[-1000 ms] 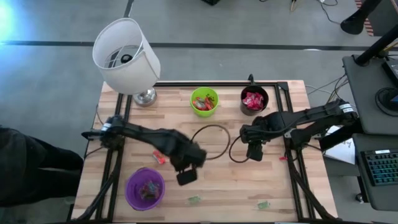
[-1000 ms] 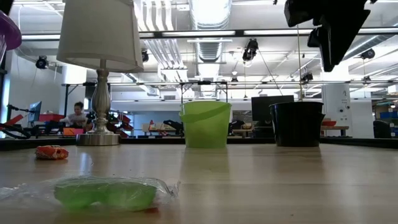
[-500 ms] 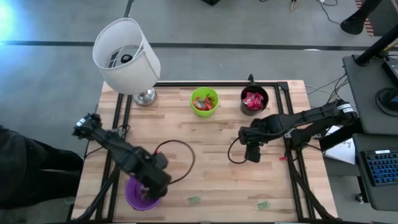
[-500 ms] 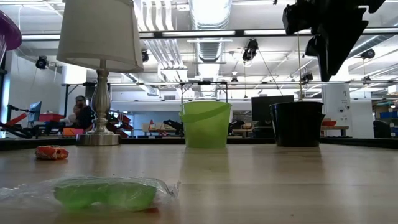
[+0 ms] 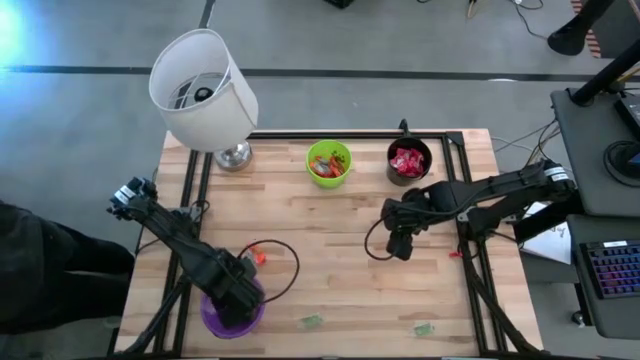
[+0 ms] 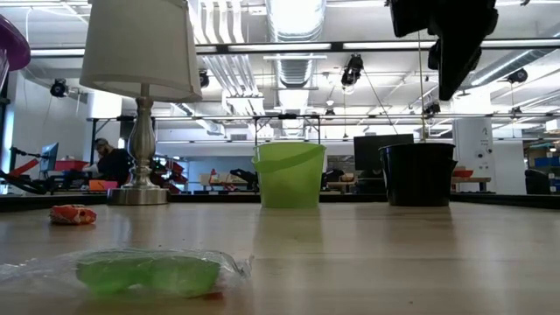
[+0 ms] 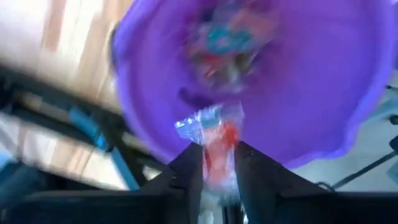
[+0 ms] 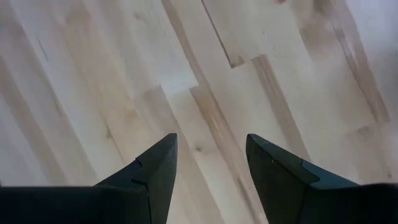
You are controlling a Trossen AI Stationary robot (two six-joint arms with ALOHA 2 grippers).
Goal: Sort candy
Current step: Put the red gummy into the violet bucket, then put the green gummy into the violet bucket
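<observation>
Left gripper [image 7: 217, 163] sat over the purple cup [image 7: 323, 118], fingers barely parted with a red candy [image 7: 214, 140] between them. Risk: wrapper could cling to a finger or clip the rim and land outside. Right gripper [image 8: 208, 165] hung open, empty, mid-table.

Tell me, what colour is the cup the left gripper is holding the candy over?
Purple. The cup shows best in the left wrist view, under the candy in the left gripper.

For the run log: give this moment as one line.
left pincer: red candy between fingers, over purple cup | right pincer: open, empty, mid-table
</observation>
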